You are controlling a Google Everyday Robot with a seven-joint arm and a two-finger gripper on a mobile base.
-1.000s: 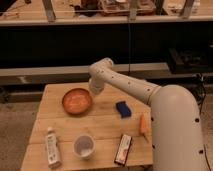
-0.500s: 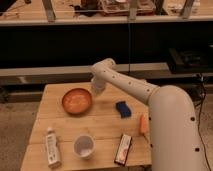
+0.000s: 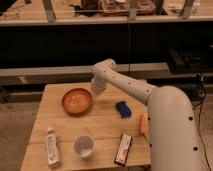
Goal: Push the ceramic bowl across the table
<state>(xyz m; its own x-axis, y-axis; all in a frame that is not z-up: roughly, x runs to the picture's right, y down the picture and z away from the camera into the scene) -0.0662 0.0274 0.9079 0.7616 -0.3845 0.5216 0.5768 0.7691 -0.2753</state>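
The bowl (image 3: 77,101) sits on the table (image 3: 102,127), in its back-left part, well in from the left edge. The gripper (image 3: 97,89) hangs low just beside the bowl's right-rear rim; it is clear of the rim, but whether it is open or closed cannot be told. The bowl lies to the gripper's left and slightly forward, so a push from here would likely drive it left. Being round, it has no long axis to line up.

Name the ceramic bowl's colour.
The ceramic bowl is orange-brown with a darker rim, camera view; pincer beside it.
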